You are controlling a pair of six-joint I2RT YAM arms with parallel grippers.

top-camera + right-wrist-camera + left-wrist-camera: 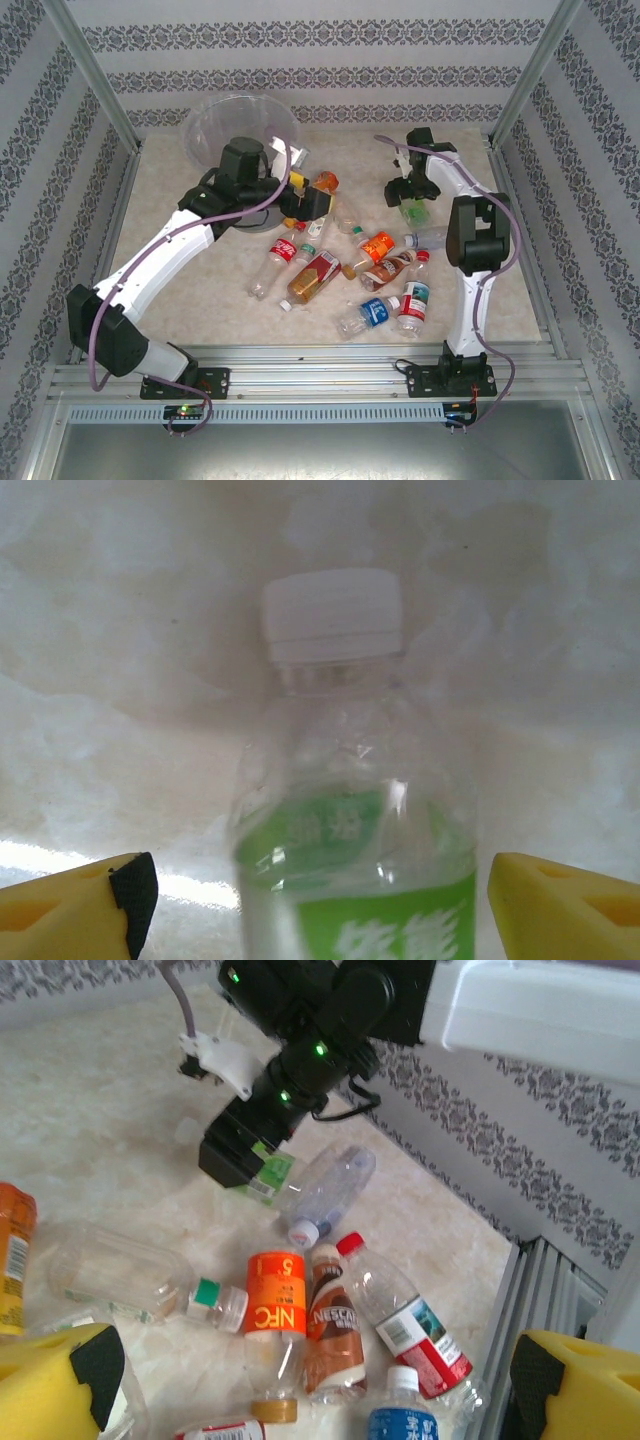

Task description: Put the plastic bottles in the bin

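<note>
Several plastic bottles point(345, 270) lie scattered mid-table. The clear bin point(240, 125) stands at the back left. My left gripper point(305, 205) hovers open over the pile's far-left side; in the left wrist view its yellow fingers point(60, 1375) stand wide apart above an orange NFC bottle point(275, 1305), a brown Nescafe bottle point(338, 1325) and a red-labelled bottle point(410, 1325). My right gripper point(413, 203) is open, straddling a green-labelled bottle point(350, 870) with a white cap. Both yellow fingers point(570, 905) stand clear of its sides.
An orange bottle point(322, 183) lies just behind the left gripper. A clear bottle point(330, 1185) lies next to the right gripper point(245, 1155). Metal frame posts and patterned walls enclose the table; a rail point(320, 360) runs along the near edge.
</note>
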